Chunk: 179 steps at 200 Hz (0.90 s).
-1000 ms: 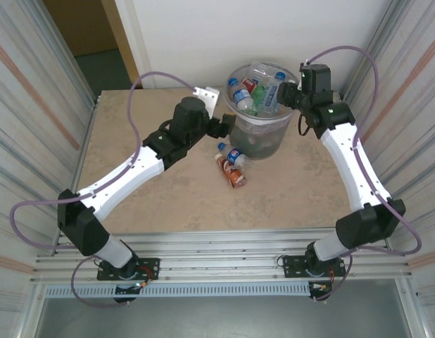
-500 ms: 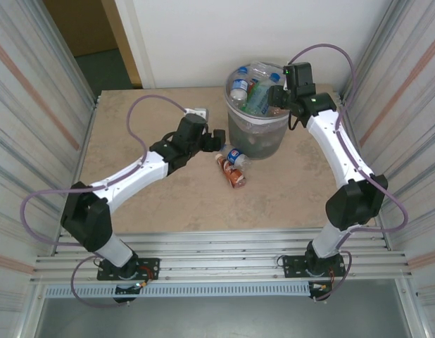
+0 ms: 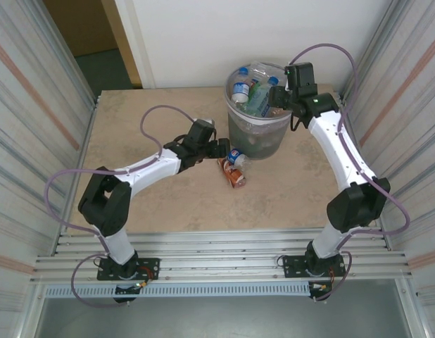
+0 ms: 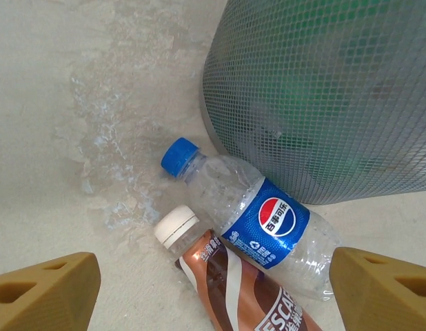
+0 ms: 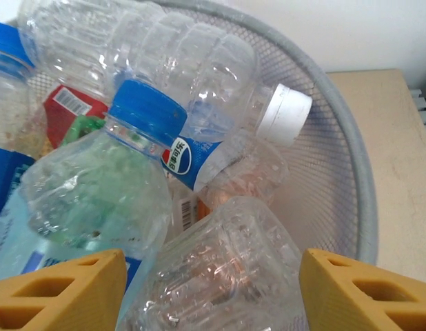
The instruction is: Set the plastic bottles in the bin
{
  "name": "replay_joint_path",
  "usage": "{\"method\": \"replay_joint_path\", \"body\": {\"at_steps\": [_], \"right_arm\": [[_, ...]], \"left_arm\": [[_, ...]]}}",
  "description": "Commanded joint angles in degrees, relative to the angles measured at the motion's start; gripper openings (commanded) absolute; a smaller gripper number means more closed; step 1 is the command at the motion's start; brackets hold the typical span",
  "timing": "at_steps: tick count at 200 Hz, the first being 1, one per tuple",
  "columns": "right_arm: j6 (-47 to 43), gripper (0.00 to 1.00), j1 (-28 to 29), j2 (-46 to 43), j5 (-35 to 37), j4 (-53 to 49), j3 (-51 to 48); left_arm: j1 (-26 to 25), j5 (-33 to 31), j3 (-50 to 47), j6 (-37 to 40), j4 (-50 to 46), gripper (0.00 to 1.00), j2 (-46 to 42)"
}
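Left end effector (image 4: 216, 276) spread open and empty, low over the mottled beige table (image 3: 154, 204) between corrugated metal walls (image 3: 34, 105)

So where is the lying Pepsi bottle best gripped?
Probably at the shoulder just behind the blue cap, coming from above, jaws across it. The Pepsi bottle lies flat; the brown-label bottle lies against its body, the bin stands close beside, and the cap end has bare table on both sides.

Clear plastic bottles (image 5: 165, 62) are piled inside the mesh bin (image 5: 330, 179); one crumpled bottle (image 5: 220, 255) is framed between the spread fingertips of the right gripper (image 5: 213, 293).
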Motion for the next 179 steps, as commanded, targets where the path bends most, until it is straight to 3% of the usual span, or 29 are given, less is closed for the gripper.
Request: {"method": "replay_joint_path", "body": {"at_steps": [1, 60, 108, 179], "right_arm": [[-1.6, 0.69, 0.7, -4.6, 0.7, -0.6, 0.3], [-0.5, 0.82, 1.0, -12.5, 2.4, 0.1, -6.1], [1.8, 0.94, 1.0, -18.2, 3.2, 0.1, -12.7], [3.7, 0.99, 1.3, -21.4, 3.2, 0.3, -16.3]], "left_arm": [[-1.2, 1.1, 0.4, -2.4, 1.3, 0.87, 1.6], [-3.5, 1.0, 1.2, -6.9, 1.3, 0.94, 6.5], [-5.2, 0.3, 0.6, -7.9, -2.1, 0.93, 7.9], [-6.3, 1.9, 0.1, -6.7, -5.5, 0.91, 9.7]]}}
